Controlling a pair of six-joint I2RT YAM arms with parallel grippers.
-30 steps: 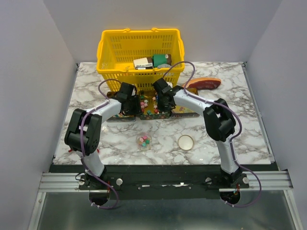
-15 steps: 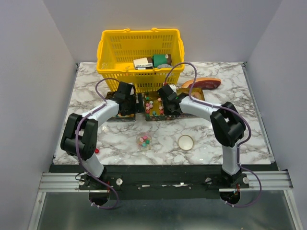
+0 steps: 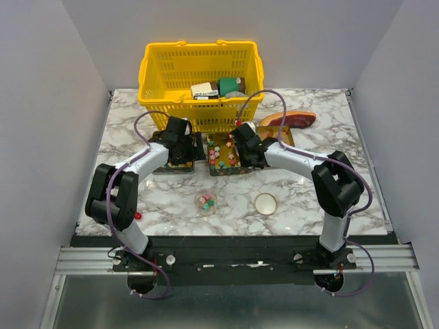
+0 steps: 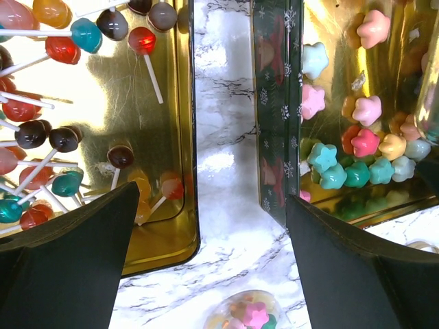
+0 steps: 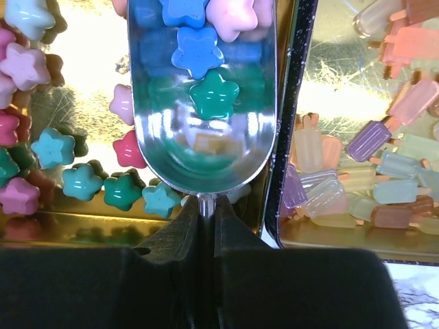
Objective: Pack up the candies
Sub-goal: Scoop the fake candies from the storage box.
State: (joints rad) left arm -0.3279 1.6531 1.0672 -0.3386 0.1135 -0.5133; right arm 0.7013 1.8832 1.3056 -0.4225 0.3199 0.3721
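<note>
Star-shaped candies point(image 5: 82, 179) in pink, teal and blue lie in the gold middle tray point(image 3: 221, 170); they also show in the left wrist view point(image 4: 357, 164). My right gripper point(image 5: 208, 212) is shut on the handle of a metal scoop point(image 5: 202, 130). The scoop holds a few star candies point(image 5: 214, 92) over that tray. My left gripper point(image 4: 209, 233) is open and empty above the bare strip between the lollipop tray point(image 4: 164, 233) and the middle tray. A small clear cup point(image 3: 204, 201) with some star candies stands nearer the front, also in the left wrist view point(image 4: 250, 315).
A tray of popsicle-shaped candies point(image 5: 384, 185) lies right of the middle tray. A yellow basket point(image 3: 200, 75) with boxes stands behind the trays. A red-brown meat slab point(image 3: 291, 118) lies back right. A white round lid point(image 3: 265, 203) sits near the cup.
My right gripper has moved right and a little nearer over the middle tray, carrying the scoop. My left gripper has stayed by the lollipop tray, its elbow swinging left.
</note>
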